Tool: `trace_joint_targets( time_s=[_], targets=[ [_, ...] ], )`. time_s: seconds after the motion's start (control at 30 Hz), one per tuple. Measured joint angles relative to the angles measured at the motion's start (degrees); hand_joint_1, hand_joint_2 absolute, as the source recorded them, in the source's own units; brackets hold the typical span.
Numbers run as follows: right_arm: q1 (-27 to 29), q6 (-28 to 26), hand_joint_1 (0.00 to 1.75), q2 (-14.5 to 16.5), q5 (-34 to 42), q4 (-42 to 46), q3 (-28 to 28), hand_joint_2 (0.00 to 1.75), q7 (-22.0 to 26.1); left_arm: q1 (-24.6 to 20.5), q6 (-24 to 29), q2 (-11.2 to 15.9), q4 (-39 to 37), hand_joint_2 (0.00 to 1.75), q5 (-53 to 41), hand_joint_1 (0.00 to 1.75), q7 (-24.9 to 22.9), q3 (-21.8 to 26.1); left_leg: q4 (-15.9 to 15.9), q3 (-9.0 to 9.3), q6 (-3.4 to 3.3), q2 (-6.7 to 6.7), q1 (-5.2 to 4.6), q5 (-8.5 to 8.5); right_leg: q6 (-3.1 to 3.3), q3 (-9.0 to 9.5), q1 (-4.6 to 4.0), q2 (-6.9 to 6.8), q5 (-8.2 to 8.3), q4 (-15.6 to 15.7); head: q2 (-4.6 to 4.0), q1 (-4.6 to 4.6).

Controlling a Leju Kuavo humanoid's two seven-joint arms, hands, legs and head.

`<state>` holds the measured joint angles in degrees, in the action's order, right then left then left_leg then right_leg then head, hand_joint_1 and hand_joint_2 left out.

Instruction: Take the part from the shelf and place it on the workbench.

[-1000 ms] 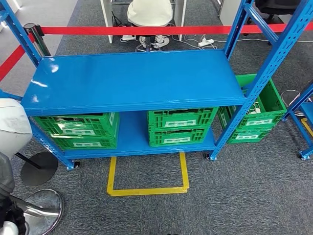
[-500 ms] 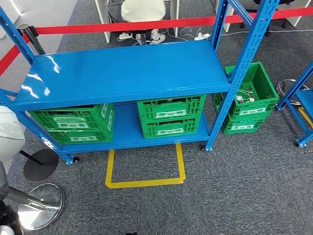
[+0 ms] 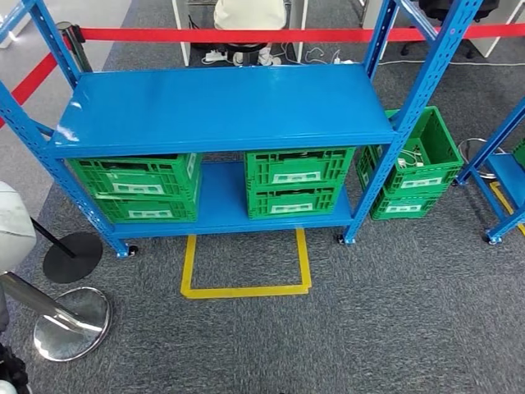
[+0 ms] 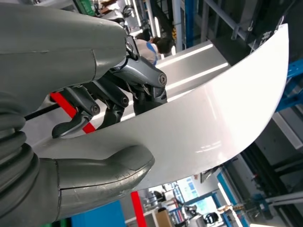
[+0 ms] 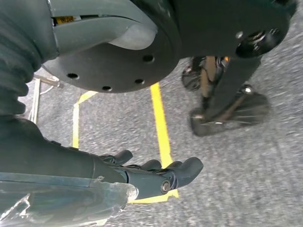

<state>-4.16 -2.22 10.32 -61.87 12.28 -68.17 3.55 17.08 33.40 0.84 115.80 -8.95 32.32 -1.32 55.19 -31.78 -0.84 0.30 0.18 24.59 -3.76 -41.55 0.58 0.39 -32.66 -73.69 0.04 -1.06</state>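
A white, glossy curved part (image 4: 221, 109) lies in my left hand (image 4: 107, 94), thumb (image 4: 107, 170) on one face and the dark fingers (image 4: 118, 101) on the other. In the head view the same white part (image 3: 13, 234) shows at the left edge, low beside my body. The blue shelf (image 3: 223, 107) stands ahead with a bare top board. My right hand (image 5: 150, 175) hangs over the grey carpet with its fingers stretched out and nothing in it.
Green crates (image 3: 139, 185) (image 3: 297, 180) sit on the shelf's lower board; two more stand stacked on the floor to its right. A yellow floor outline (image 3: 244, 289) lies before the shelf. Stanchion bases (image 3: 71, 324) and red barrier tape (image 3: 248, 34) border the area.
The whole head picture has shifted, so the camera has moved: the shelf now sits a little higher and more centred. The white part stays at the left edge.
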Motion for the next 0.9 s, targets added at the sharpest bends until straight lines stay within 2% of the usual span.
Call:
trace_joint_targets(
  time_s=[0.03,0.07,0.1,0.13,0.17,0.2,0.23,0.3,0.33,0.37,0.4,0.47,0.5,0.53,0.57,0.6,0.67,0.7,0.73,0.77,0.8,0.9],
  targets=[
    [0.0,0.01,0.0,0.0,0.03,0.0,0.0,1.75,-0.07,0.0,-0.16,-0.08,-0.01,1.75,-0.02,1.75,-0.06,0.03,0.05,-0.87,0.01,0.0,-0.08,-0.66,0.03,0.69,-0.03,0.0,0.26,-1.2,0.0,0.0],
    [0.0,0.01,0.0,-0.01,0.05,0.0,0.0,1.75,-0.11,0.0,-0.27,-0.15,-0.01,1.75,-0.04,1.75,-0.11,0.05,0.1,-1.68,0.08,0.0,-0.14,-1.28,0.15,2.49,-0.06,0.0,1.54,-0.2,0.0,0.01],
    [-0.03,0.02,0.0,-0.01,0.07,0.0,0.0,1.75,-0.14,0.0,-0.32,-0.22,-0.01,1.75,-0.06,1.75,-0.15,0.08,0.14,-2.38,0.21,-0.01,-0.18,-1.85,0.36,5.39,-0.12,-0.01,3.0,2.83,0.0,0.0],
    [-0.13,0.02,0.0,-0.02,0.08,0.0,0.0,1.75,-0.16,0.0,-0.36,-0.27,-0.01,1.75,-0.11,1.75,-0.16,0.11,0.19,-2.94,0.41,-0.02,-0.24,-2.38,0.62,8.9,-0.23,-0.03,3.55,7.29,0.0,0.01],
    [-0.27,0.04,0.0,-0.02,0.08,0.0,0.0,1.75,-0.2,-0.01,-0.37,-0.3,-0.01,1.75,-0.2,1.75,-0.17,0.18,0.26,-3.36,0.66,-0.02,-0.31,-2.86,0.89,12.23,-0.34,-0.05,3.43,11.87,0.0,-0.03],
    [-0.39,0.09,0.0,-0.01,0.08,0.0,0.0,1.75,-0.24,-0.02,-0.39,-0.33,-0.01,1.75,-0.32,1.75,-0.17,0.25,0.31,-3.58,0.95,0.01,-0.35,-3.34,1.16,14.4,-0.47,-0.04,2.88,15.31,0.0,-0.1],
    [-0.48,0.15,0.0,-0.01,0.08,0.0,0.0,1.75,-0.29,-0.04,-0.4,-0.37,-0.01,1.75,-0.44,1.75,-0.18,0.31,0.33,-3.7,1.28,0.04,-0.35,-3.8,1.47,15.4,-0.63,-0.02,2.23,17.25,0.0,-0.08],
    [-0.41,0.24,0.0,0.01,0.08,-0.02,0.0,1.75,-0.34,-0.04,-0.43,-0.47,-0.01,1.75,-0.6,1.75,-0.22,0.4,0.29,-3.83,1.96,0.06,-0.2,-4.51,2.36,14.93,-0.7,-0.05,2.61,17.72,0.0,-0.02],
    [-0.35,0.23,0.0,0.01,0.08,-0.03,0.0,1.75,-0.34,0.0,-0.44,-0.54,0.0,1.75,-0.63,1.75,-0.25,0.43,0.66,-4.1,2.31,0.01,-0.13,-3.95,2.93,14.57,-0.65,-0.14,3.05,17.74,0.0,-0.01],
    [-0.29,0.22,0.0,0.01,0.09,-0.04,0.0,1.75,-0.3,0.05,-0.44,-0.59,0.0,1.75,-0.63,1.75,-0.26,0.46,1.86,-4.6,2.65,-0.05,-0.08,-2.39,3.43,14.1,-0.53,-0.25,3.62,17.84,0.0,-0.14],
    [-0.25,0.2,0.0,0.02,0.1,-0.04,0.0,1.75,-0.18,0.09,-0.44,-0.64,-0.01,1.75,-0.62,1.75,-0.26,0.49,4.18,-5.41,2.98,-0.11,0.01,0.06,3.81,13.53,-0.4,-0.35,4.24,17.93,0.0,-0.27],
    [-0.22,0.1,0.0,0.02,0.15,-0.04,0.0,1.75,0.34,0.17,-0.43,-0.72,-0.01,1.75,-0.56,1.75,-0.26,0.51,11.58,-7.52,3.57,-0.15,0.21,5.63,4.05,12.4,-0.39,-0.39,5.33,17.88,0.0,-0.46],
    [-0.17,0.03,0.0,0.02,0.17,-0.04,0.0,1.75,0.75,0.22,-0.42,-0.74,-0.01,1.75,-0.51,1.75,-0.26,0.53,14.91,-8.21,3.78,-0.15,0.32,6.95,4.0,11.81,-0.38,-0.39,5.86,17.84,0.0,-0.46],
    [-0.1,-0.06,0.0,0.02,0.19,-0.04,0.0,1.75,1.19,0.27,-0.39,-0.75,-0.01,1.75,-0.48,1.75,-0.25,0.55,16.64,-8.1,3.93,-0.15,0.42,7.02,3.88,11.26,-0.33,-0.39,6.34,17.77,0.0,-0.46],
    [-0.03,-0.15,0.0,0.02,0.17,-0.04,0.0,1.75,1.61,0.3,-0.37,-0.76,-0.01,1.75,-0.46,1.75,-0.25,0.58,16.12,-6.92,4.04,-0.15,0.52,6.05,3.7,10.67,-0.25,-0.39,6.76,17.69,0.0,-0.45],
    [0.02,-0.22,0.0,0.02,0.15,-0.04,0.0,1.75,1.92,0.31,-0.34,-0.76,0.0,1.75,-0.46,1.75,-0.23,0.61,13.23,-4.58,4.16,-0.14,0.65,4.56,3.47,10.23,-0.12,-0.38,7.07,17.59,0.0,-0.45],
    [0.02,-0.32,0.0,0.01,0.1,-0.04,0.0,1.75,2.25,0.28,-0.32,-0.78,0.01,1.75,-0.48,1.75,-0.21,0.63,4.63,1.27,4.28,-0.29,0.86,2.68,2.89,9.54,-0.02,-0.33,7.48,17.22,0.0,-0.51],
    [-0.02,-0.37,0.0,0.01,0.1,-0.04,0.0,1.75,2.31,0.28,-0.31,-0.79,0.02,1.75,-0.48,1.75,-0.2,0.65,1.49,3.15,4.08,-0.41,0.89,2.44,2.55,9.29,-0.08,-0.27,7.68,17.0,0.0,-0.51],
    [-0.05,-0.39,0.0,0.01,0.1,-0.04,0.0,1.75,2.36,0.28,-0.29,-0.8,0.02,1.75,-0.48,1.75,-0.19,0.68,-0.18,3.96,3.7,-0.55,0.86,2.54,2.23,9.04,-0.18,-0.22,7.87,16.84,0.0,-0.54],
    [-0.05,-0.42,0.0,0.01,0.1,-0.04,0.0,1.75,2.39,0.3,-0.28,-0.82,0.02,1.75,-0.48,1.75,-0.17,0.72,-0.57,3.91,3.28,-0.67,0.78,2.63,2.19,8.79,-0.26,-0.16,7.88,16.73,0.0,-0.52],
    [-0.02,-0.44,0.0,0.01,0.09,-0.04,0.0,1.75,2.42,0.33,-0.26,-0.85,0.02,1.75,-0.48,1.75,-0.16,0.75,-0.58,3.66,2.99,-0.65,0.79,2.65,2.63,8.59,-0.32,-0.15,7.77,16.71,0.0,-0.46],
    [0.07,-0.61,0.0,0.0,-0.33,-0.04,0.0,1.75,2.94,0.36,-0.16,-0.86,0.02,1.75,-0.46,1.75,-0.15,0.89,-0.6,3.45,2.38,-0.67,0.58,2.42,5.0,8.16,-0.36,-0.15,7.64,16.92,0.0,-0.23]
  ],
)
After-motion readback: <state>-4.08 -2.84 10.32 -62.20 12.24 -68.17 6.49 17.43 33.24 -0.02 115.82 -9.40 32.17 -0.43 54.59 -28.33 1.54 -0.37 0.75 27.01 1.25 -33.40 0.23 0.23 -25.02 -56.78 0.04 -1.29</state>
